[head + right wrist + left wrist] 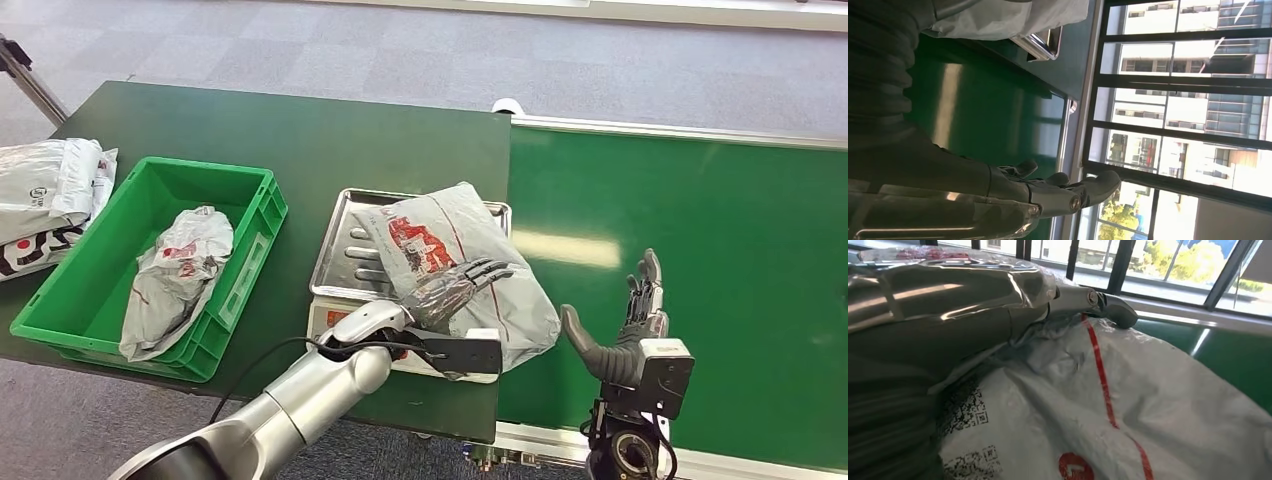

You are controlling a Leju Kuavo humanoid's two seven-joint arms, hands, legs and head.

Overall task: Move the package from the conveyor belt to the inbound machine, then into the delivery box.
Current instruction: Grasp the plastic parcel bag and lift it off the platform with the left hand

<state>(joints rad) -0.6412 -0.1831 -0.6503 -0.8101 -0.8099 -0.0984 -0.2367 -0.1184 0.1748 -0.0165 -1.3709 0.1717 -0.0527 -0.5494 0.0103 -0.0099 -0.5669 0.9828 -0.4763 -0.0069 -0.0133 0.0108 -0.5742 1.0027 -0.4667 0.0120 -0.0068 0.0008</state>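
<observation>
A grey plastic package (450,225) with red print lies on the metal tray of the inbound machine (345,235), hanging over the tray's right edge. My left hand (455,288) rests flat on top of the package with its fingers stretched out; up close the fingers (998,295) lie across the crinkled package (1148,405). My right hand (625,335) stands open over the green conveyor belt (700,230), just right of the package and apart from it, holding nothing. The right wrist view has that hand (1048,195) above the belt (988,115), with the tray (1045,42) beyond.
The green delivery box (250,215) stands on the dark green table left of the machine, with another grey package (175,275) inside. More white packages (45,200) lie at the table's far left edge. A black cable runs along my left arm.
</observation>
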